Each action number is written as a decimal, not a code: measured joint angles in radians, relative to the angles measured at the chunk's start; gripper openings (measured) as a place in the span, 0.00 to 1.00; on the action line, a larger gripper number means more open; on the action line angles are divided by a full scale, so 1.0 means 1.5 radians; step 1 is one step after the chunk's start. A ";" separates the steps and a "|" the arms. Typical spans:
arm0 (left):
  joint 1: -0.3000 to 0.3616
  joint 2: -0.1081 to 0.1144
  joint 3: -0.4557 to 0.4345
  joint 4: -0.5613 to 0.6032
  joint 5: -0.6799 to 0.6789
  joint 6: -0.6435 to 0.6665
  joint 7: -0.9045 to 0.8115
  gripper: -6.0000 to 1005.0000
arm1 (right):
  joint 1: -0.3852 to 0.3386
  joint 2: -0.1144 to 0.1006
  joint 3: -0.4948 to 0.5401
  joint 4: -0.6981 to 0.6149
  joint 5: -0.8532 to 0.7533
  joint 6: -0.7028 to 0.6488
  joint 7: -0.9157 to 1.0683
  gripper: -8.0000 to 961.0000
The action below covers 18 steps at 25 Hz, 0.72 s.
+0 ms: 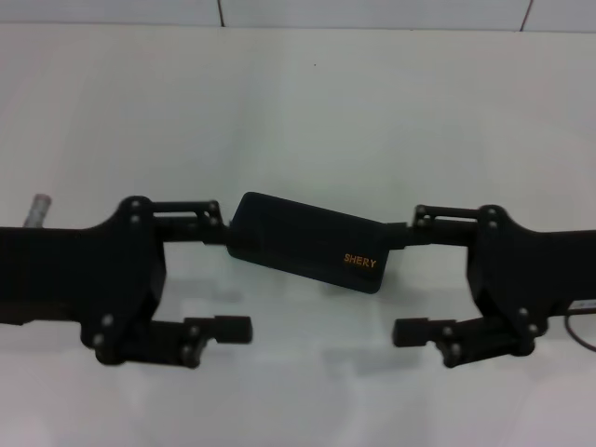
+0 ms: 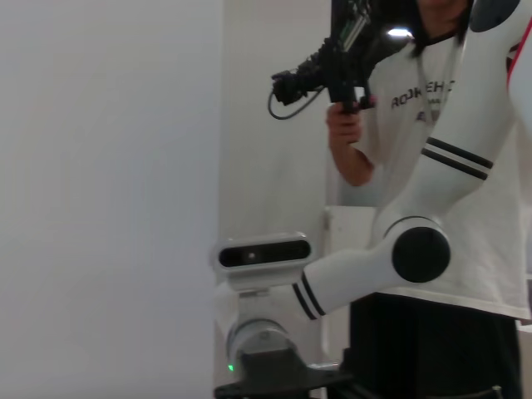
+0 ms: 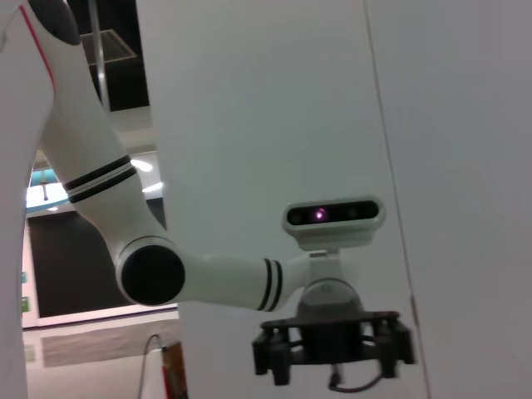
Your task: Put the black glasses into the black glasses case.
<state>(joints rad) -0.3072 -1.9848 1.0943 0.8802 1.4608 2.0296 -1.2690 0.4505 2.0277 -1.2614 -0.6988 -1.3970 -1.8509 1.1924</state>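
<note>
Both tools sit low over the white tabletop [image 1: 298,112], the left tool [image 1: 222,277] and the right tool [image 1: 406,279] facing each other with fingers spread wide and released, grasping nothing. Between them, near their far fingers, the black glasses case [image 1: 305,242] lies shut and slightly askew, its orange lettering up. From the right wrist view, the left tool shows farther off, under its camera.

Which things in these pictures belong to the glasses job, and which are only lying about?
Belonging to the job:
- black glasses case, closed, tilted on the table
- left gripper, open
- right gripper, open
The glasses are not visible.

Just lying about:
- small grey cylinder at the table's far left
</note>
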 joint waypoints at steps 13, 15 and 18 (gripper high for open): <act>-0.009 0.015 -0.057 -0.063 0.027 -0.001 0.046 0.77 | 0.004 0.000 -0.076 0.000 0.080 0.025 -0.003 0.84; -0.009 0.013 -0.057 -0.063 0.040 -0.001 0.046 0.77 | 0.004 0.000 -0.075 0.000 0.088 0.023 -0.004 0.84; -0.011 0.010 -0.060 -0.063 0.057 -0.001 0.047 0.77 | 0.004 -0.001 -0.073 0.001 0.094 0.022 -0.004 0.84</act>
<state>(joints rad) -0.3230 -1.9699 1.0040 0.7854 1.5461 2.0282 -1.1992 0.4561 2.0266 -1.3711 -0.6980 -1.2561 -1.8177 1.1863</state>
